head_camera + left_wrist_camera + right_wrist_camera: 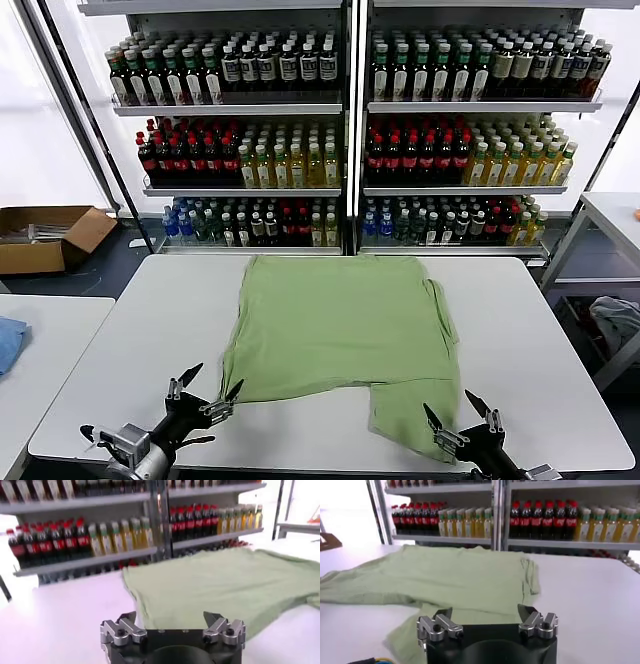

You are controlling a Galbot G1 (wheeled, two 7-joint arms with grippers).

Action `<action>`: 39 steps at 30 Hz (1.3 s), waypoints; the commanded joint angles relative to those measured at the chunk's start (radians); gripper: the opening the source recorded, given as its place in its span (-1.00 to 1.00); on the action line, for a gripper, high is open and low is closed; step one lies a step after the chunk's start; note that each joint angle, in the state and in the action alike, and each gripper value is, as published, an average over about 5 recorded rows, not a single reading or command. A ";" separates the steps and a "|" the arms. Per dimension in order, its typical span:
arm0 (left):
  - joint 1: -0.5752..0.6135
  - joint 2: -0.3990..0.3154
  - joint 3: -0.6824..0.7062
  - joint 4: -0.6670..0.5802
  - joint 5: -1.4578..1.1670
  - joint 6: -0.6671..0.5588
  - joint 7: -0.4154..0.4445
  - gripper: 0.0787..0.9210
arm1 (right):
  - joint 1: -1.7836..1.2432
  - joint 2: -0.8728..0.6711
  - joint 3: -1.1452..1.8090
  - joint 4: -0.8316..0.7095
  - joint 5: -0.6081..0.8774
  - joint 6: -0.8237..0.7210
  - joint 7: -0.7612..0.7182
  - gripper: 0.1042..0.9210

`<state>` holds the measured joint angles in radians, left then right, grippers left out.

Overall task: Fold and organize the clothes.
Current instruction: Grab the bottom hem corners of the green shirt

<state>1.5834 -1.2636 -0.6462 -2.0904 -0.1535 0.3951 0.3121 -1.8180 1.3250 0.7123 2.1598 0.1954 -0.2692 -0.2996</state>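
Note:
The light green polo shirt (340, 330) lies flat on the white table (130, 350), plain side up, with one part hanging toward the near edge at right. My left gripper (208, 383) is open and empty at the shirt's near left corner. My right gripper (450, 412) is open and empty at the shirt's near right flap. In the left wrist view the shirt (225, 585) lies just ahead of the open left gripper (171, 619). In the right wrist view the shirt (450, 580) lies ahead of and beneath the open right gripper (485, 611).
Shelves of bottles (350, 130) stand behind the table. A cardboard box (45, 235) sits on the floor at far left. A blue cloth (8, 340) lies on a side table at left. A grey cloth (618, 320) lies in a bin at right.

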 commanded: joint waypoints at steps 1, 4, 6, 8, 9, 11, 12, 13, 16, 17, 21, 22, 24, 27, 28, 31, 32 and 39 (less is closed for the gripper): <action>-0.043 0.026 0.088 0.075 0.002 0.099 -0.078 0.77 | -0.034 -0.019 -0.013 0.003 -0.016 -0.028 0.015 0.76; -0.047 0.026 0.089 0.086 0.002 0.105 -0.077 0.77 | -0.033 -0.017 -0.018 -0.007 -0.016 -0.030 0.028 0.69; -0.049 0.026 0.091 0.092 0.002 0.108 -0.073 0.77 | -0.030 -0.016 -0.020 -0.014 -0.016 -0.030 0.036 0.58; -0.051 0.025 0.094 0.098 0.002 0.110 -0.067 0.76 | -0.030 -0.014 -0.022 -0.019 -0.015 -0.030 0.037 0.43; -0.052 0.025 0.096 0.101 0.002 0.110 -0.066 0.74 | -0.030 -0.013 -0.025 -0.020 -0.014 -0.029 0.036 0.37; -0.055 0.023 0.100 0.107 0.003 0.110 -0.062 0.67 | -0.033 -0.011 -0.031 -0.021 -0.015 -0.028 0.033 0.22; -0.055 0.021 0.102 0.110 0.003 0.110 -0.060 0.60 | -0.034 -0.010 -0.034 -0.021 -0.015 -0.027 0.031 0.16; -0.056 0.020 0.104 0.113 0.003 0.110 -0.058 0.55 | -0.035 -0.009 -0.038 -0.022 -0.015 -0.026 0.030 0.07; -0.057 0.016 0.107 0.125 0.003 0.108 -0.055 0.34 | -0.032 -0.004 -0.045 -0.030 -0.017 -0.024 0.028 -0.12; -0.057 0.014 0.107 0.129 0.003 0.106 -0.054 0.28 | -0.031 -0.003 -0.048 -0.033 -0.017 -0.022 0.027 -0.18; -0.055 0.010 0.106 0.132 0.003 0.103 -0.047 -0.01 | -0.025 -0.001 -0.056 -0.043 -0.015 -0.013 0.026 -0.48; -0.054 0.009 0.106 0.132 0.003 0.103 -0.046 -0.07 | -0.024 -0.001 -0.058 -0.045 -0.014 -0.011 0.026 -0.57; -0.053 0.009 0.105 0.132 0.002 0.103 -0.045 -0.21 | -0.022 -0.001 -0.060 -0.048 -0.013 -0.007 0.026 -0.69; -0.050 0.010 0.102 0.128 -0.003 0.101 -0.045 -0.42 | -0.021 -0.002 -0.063 -0.048 -0.009 0.005 0.025 -0.89; -0.047 0.010 0.100 0.122 -0.004 0.101 -0.046 -0.48 | -0.023 -0.002 -0.065 -0.046 -0.006 0.013 0.023 -0.94; -0.032 0.014 0.097 0.090 -0.006 0.100 -0.048 -0.69 | -0.040 -0.006 -0.070 -0.028 0.013 0.045 0.011 -1.00; -0.024 0.016 0.096 0.073 -0.006 0.100 -0.049 -0.75 | -0.050 -0.008 -0.072 -0.016 0.021 0.058 0.003 -1.00; 0.031 0.020 0.077 -0.059 -0.003 0.098 -0.051 -0.97 | -0.114 -0.050 -0.050 0.050 0.091 0.169 -0.085 -1.00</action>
<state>1.5658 -1.2448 -0.5618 -2.0195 -0.1588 0.4897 0.2612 -1.8971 1.2926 0.6555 2.1729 0.2462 -0.1759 -0.3367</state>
